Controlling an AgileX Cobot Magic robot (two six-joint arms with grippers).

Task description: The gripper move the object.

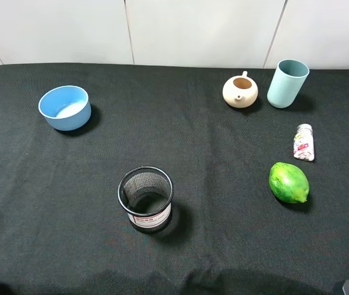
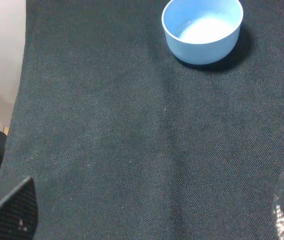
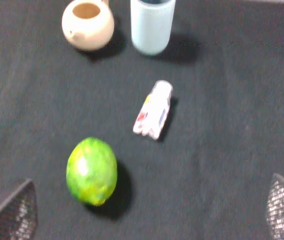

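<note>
The small white bottle (image 1: 304, 142) with a red-pink label lies on its side on the black cloth at the right, between the light blue cup and the green fruit. It also shows in the right wrist view (image 3: 153, 109), well ahead of my right gripper (image 3: 147, 210), which is open and empty with its fingertips (image 3: 9, 210) far apart. My left gripper (image 2: 147, 215) is open and empty over bare cloth, far from the bottle. In the high view only dark bits of the arms show at the bottom corners.
A green fruit (image 1: 289, 182) lies just in front of the bottle. A cream teapot (image 1: 240, 91) and a light blue cup (image 1: 287, 83) stand behind it. A black mesh holder (image 1: 145, 198) stands centre front and a blue bowl (image 1: 65, 107) at the back left.
</note>
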